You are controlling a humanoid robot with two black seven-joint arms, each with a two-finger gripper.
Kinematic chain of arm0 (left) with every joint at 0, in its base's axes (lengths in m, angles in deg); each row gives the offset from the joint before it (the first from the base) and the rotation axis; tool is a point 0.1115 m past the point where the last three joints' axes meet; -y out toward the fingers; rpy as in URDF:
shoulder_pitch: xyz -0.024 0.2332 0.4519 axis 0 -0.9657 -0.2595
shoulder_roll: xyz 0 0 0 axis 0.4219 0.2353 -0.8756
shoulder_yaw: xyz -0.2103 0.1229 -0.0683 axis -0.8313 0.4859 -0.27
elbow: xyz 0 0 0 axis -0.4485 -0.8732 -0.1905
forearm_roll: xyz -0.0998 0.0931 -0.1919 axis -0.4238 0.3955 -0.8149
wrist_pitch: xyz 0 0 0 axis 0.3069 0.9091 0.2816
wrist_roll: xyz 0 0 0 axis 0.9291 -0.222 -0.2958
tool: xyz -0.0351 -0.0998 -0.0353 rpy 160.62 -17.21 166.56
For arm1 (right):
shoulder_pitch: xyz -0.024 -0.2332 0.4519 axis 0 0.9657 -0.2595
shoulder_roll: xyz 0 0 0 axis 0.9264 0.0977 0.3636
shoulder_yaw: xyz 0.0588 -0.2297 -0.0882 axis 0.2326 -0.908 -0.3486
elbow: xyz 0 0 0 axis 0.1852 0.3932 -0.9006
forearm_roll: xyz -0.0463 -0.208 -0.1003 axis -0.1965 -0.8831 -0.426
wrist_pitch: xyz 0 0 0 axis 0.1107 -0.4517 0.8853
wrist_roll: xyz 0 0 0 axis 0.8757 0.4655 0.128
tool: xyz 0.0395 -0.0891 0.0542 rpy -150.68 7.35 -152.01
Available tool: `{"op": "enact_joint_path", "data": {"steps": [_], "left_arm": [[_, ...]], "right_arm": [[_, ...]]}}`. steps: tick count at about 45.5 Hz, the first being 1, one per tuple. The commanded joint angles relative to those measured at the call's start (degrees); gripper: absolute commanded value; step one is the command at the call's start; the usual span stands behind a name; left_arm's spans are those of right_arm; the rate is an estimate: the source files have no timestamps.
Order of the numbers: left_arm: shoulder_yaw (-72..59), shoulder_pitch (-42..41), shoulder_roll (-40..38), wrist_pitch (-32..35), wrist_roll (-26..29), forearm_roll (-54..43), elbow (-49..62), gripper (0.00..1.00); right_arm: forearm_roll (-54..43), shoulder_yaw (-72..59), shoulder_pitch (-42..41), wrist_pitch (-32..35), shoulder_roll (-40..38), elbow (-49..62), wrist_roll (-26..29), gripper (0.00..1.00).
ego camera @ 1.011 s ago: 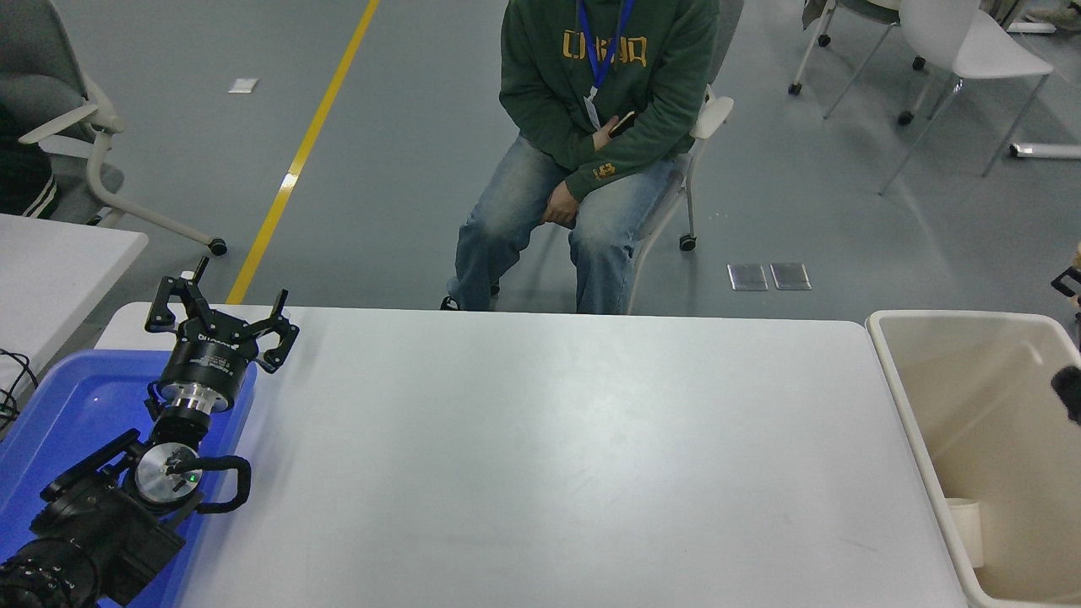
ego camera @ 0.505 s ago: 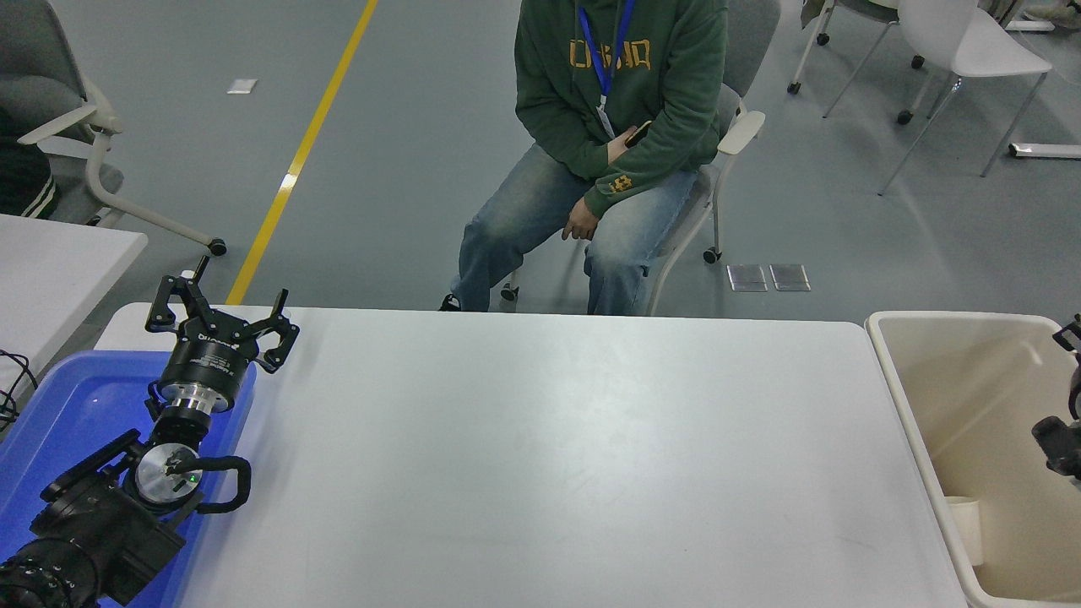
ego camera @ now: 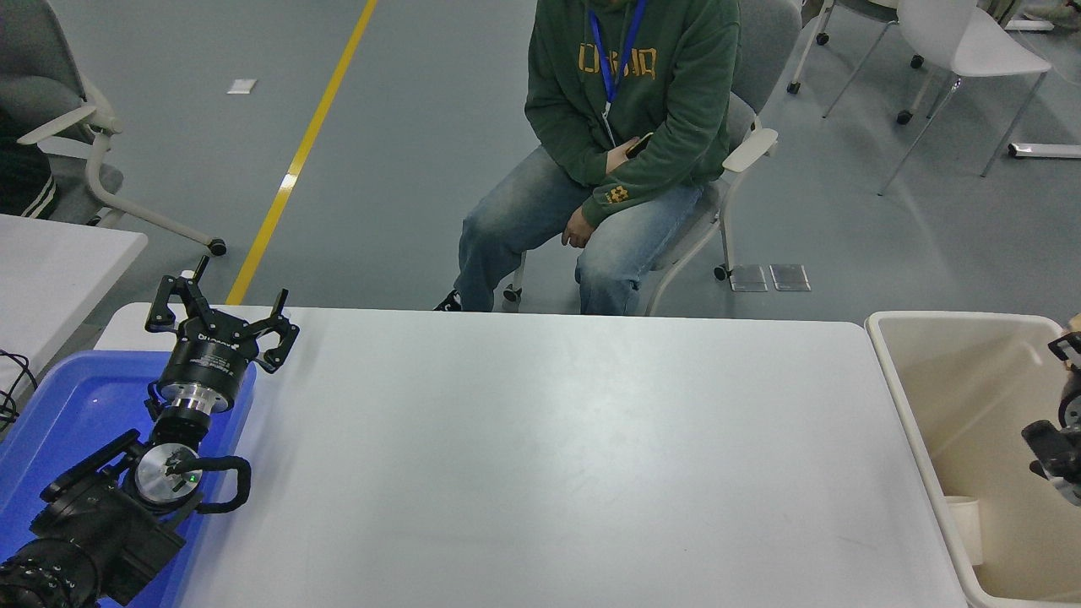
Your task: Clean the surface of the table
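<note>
Two black arms: the left gripper (ego camera: 221,317) rests spread wide over the blue tray (ego camera: 59,414); the right gripper (ego camera: 1060,422), its state hidden, hangs above the beige bin (ego camera: 895,371). Between them the table surface (ego camera: 557,456) looks bare; any sweep should likely push toward the bin.

Glossy white table (ego camera: 549,456). Blue tray (ego camera: 67,414) at 8 o'clock, black left gripper (ego camera: 221,317) with a silver wrist ring over it. Beige bin (ego camera: 971,405) at 4 o'clock. At 12, a person (ego camera: 608,160) in a dark green hoodie with yellow lettering, blue lanyard, faded blue jeans. Grey floor, yellow line (ego camera: 304,143).
</note>
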Motion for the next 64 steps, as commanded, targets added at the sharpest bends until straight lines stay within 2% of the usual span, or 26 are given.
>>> {"op": "enact_joint_path", "data": {"steps": [1, 22, 31, 40, 57, 64], "left_arm": [[0.0, 0.0, 0.0, 0.0, 0.1, 0.0, 0.1, 1.00], [0.0, 0.0, 0.0, 0.0, 0.1, 0.0, 0.0, 1.00], [0.0, 0.0, 0.0, 0.0, 0.0, 0.0, 0.1, 1.00], [0.0, 0.0, 0.0, 0.0, 0.0, 0.0, 0.1, 1.00], [0.0, -0.1, 0.0, 0.0, 0.0, 0.1, 0.1, 1.00], [0.0, -0.1, 0.0, 0.0, 0.0, 0.1, 0.1, 1.00]], "right_arm": [[0.0, 1.0, 0.7, 0.0, 0.7, -0.1, -0.1, 0.98], [0.0, 1.5, -1.9, -0.3, 3.8, -0.3, -0.1, 0.98], [0.0, 3.7, -3.3, -0.1, 5.8, -3.8, -0.2, 0.98], [0.0, 9.9, -5.8, -0.2, 5.1, -13.8, -0.5, 0.99], [0.0, 13.2, -10.9, 1.6, -8.9, -40.1, -2.3, 0.99], [0.2, 16.4, -10.9, 3.8, -11.9, -48.3, -2.8, 0.99]]}}
